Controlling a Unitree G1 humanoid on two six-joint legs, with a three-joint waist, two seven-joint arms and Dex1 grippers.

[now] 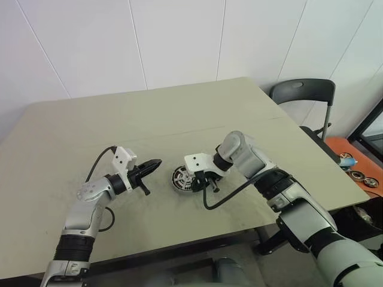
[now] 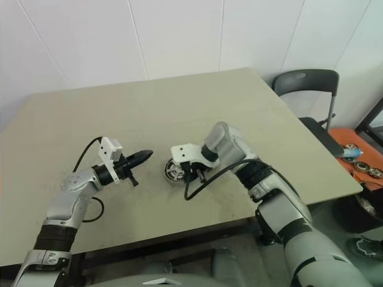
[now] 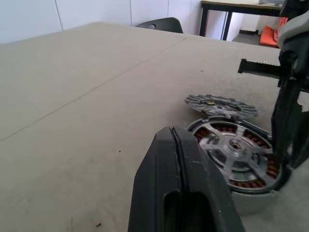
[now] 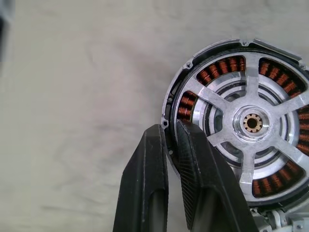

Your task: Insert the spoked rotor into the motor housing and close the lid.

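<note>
- Beige tabletop (image 1: 179,113) fills the middle of the head views, with white panelled wall across the top of the frame and a dark grey chair (image 1: 302,92) at the upper right
- Round motor housing (image 4: 241,121) with dark and silver rim and copper-coloured windings lies flat on the table just below centre of the left eye view, between the two arms
- Spoked rotor (image 4: 251,96), a wheel of pale silver spokes with open gaps, sits inside the housing; the copper windings show through its gaps and a small brass-coloured hub shows at its middle
- Small grey ribbed disc, the lid (image 3: 221,104), lies flat on the table touching or just beside the housing on its far side, in the right half of the left wrist view; it is not on the housing
- Right gripper (image 4: 170,140) points down over the housing from the right of centre; its two black fingers are nearly together, pinching the housing's rim at the edge, one finger outside the rim and one inside over the rotor
- Left gripper (image 1: 152,164), left of centre in the left eye view, points level toward the housing with its black fingers pressed together and nothing between them; its tip is near the housing but apart from it
- Black cable (image 1: 224,194) loops from the right wrist down onto the table below the housing
</note>
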